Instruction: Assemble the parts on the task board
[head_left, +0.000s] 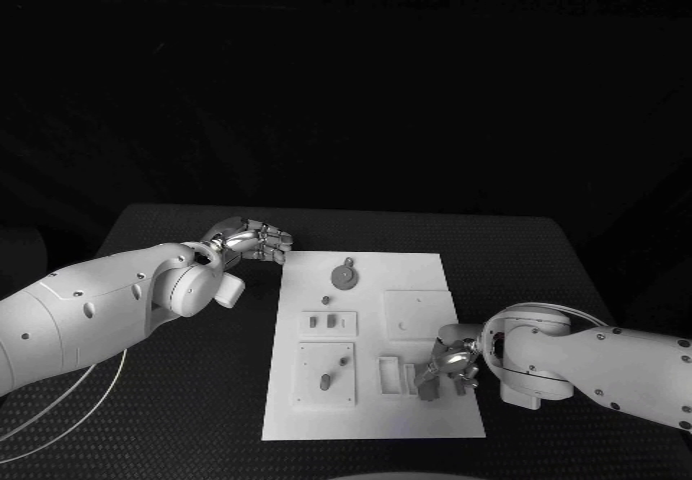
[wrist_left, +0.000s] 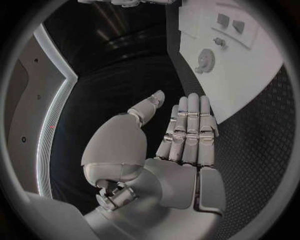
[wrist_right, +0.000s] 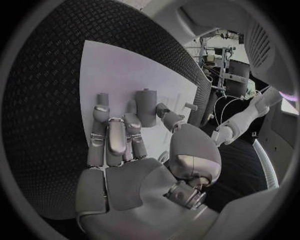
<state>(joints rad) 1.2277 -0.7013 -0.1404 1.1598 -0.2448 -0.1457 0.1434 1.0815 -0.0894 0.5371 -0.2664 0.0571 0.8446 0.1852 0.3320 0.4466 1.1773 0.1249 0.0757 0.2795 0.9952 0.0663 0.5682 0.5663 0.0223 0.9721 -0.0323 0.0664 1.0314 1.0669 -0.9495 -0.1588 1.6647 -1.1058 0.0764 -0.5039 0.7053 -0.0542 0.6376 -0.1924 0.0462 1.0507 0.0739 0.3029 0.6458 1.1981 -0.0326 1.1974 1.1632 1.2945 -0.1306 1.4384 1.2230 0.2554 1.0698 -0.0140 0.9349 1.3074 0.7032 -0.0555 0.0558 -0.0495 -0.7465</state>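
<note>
The white task board (head_left: 368, 420) lies in the middle of the black table. Grey parts sit on it: a round gear-like part (head_left: 343, 272) at the far end, two small pieces (head_left: 322, 321) in a square seat, and a slim piece (head_left: 329, 375) in the near left seat. My right hand (head_left: 450, 362) hovers over the board's near right side. It pinches a small grey part (wrist_right: 147, 107) upright between thumb and fingers, well above the board (wrist_right: 112, 70). My left hand (head_left: 254, 240) is off the board's far left corner, fingers straight (wrist_left: 187, 130), holding nothing.
A rectangular recess (head_left: 391, 372) lies beside my right hand, and a raised square block (head_left: 418, 310) just beyond it. In the left wrist view the gear-like part (wrist_left: 205, 60) lies ahead of the fingers. Cables (head_left: 58, 410) run across the table's near left.
</note>
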